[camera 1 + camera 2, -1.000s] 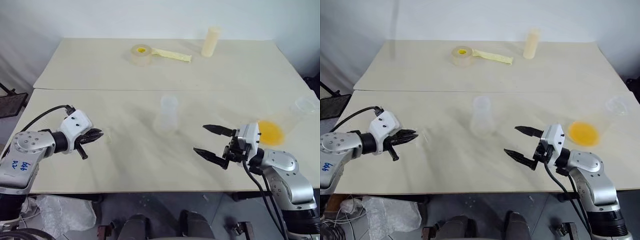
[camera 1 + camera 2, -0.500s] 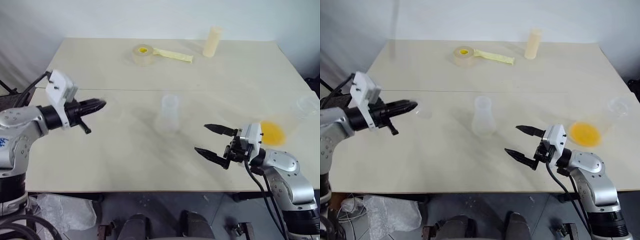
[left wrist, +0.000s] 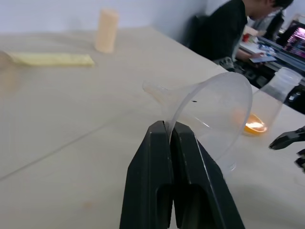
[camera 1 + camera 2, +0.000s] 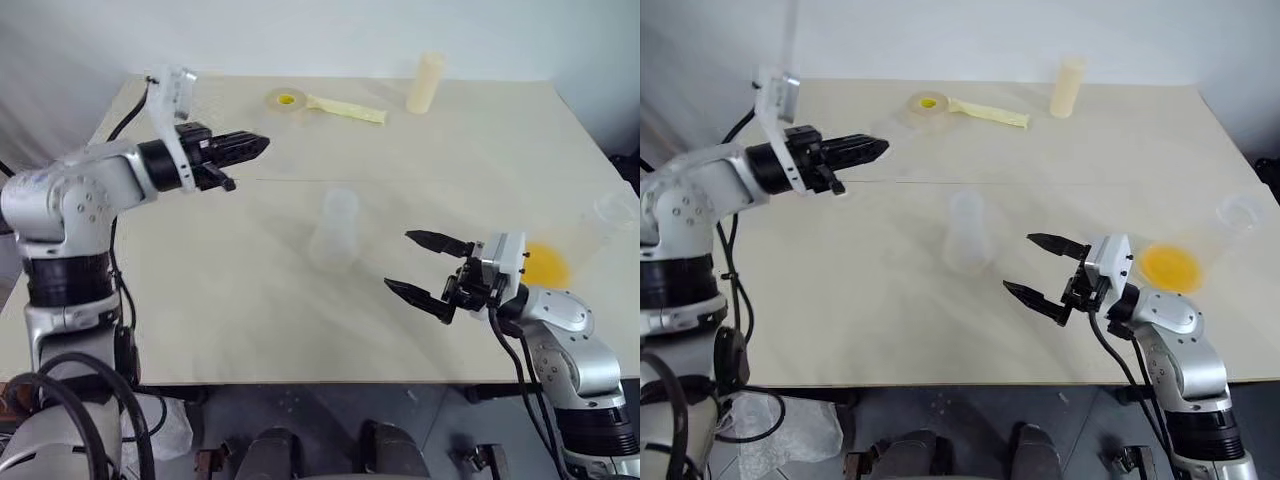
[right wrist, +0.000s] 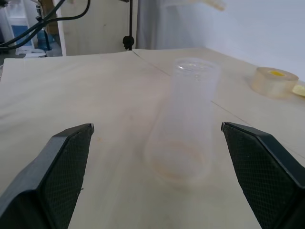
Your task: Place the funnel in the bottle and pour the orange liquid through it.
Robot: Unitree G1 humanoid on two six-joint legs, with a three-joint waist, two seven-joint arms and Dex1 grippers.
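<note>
My left gripper (image 4: pixel 252 146) hangs above the table's left half, pointing level toward the middle. It is shut on the rim of the funnel (image 3: pixel 214 107), a small clear one whose spout sticks out sideways in the left wrist view. The bottle (image 4: pixel 335 228) stands upright and clear at the table's centre, with nothing in its open mouth (image 5: pixel 195 67). My right gripper (image 4: pixel 400 262) waits open just right of the bottle, its fingers spread wide and holding nothing. The orange liquid (image 4: pixel 545 265) lies in the bottom of a clear conical cup (image 4: pixel 610 212) at the right edge.
A tape roll (image 4: pixel 285 101) with a yellow strip (image 4: pixel 345 109) and a cream cylinder (image 4: pixel 425 82) stand at the far side. A seam (image 4: pixel 450 181) runs across the table. A person (image 3: pixel 228 33) sits beyond the table's right end.
My left arm has lifted the funnel from near the front left edge, up and toward the table's middle, and its wrist has rolled. The right gripper has stayed open and nearly still.
</note>
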